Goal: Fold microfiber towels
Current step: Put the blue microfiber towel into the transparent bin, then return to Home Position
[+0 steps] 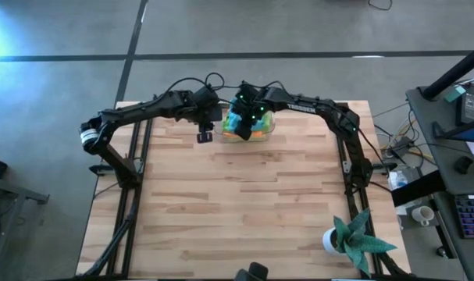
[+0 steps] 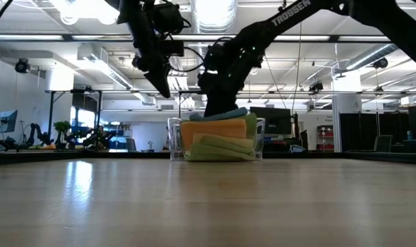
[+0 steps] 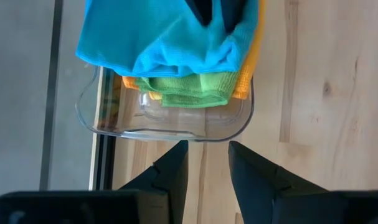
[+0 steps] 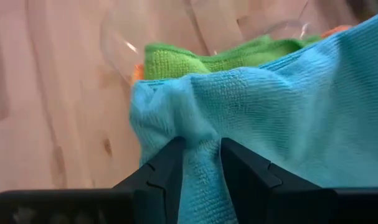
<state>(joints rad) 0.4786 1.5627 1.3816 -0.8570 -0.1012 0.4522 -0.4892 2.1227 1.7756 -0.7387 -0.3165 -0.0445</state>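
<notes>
Towels sit bunched in a clear bin (image 3: 170, 121) at the far edge of the table (image 1: 237, 211), and we have our right fingers (image 4: 198, 165) parted over the light blue towel (image 4: 288, 106), which lies on top of the pile. Beneath it we see a lime green towel (image 3: 189, 90) and an orange towel (image 3: 248, 68). Our left fingers (image 3: 207, 168) hang apart and empty just outside the bin wall. We judge the cloth light, soft and limp: it will drape and cling rather than slip, and may drag its neighbours up. A hold near a corner or hem should let it hang flat.
</notes>
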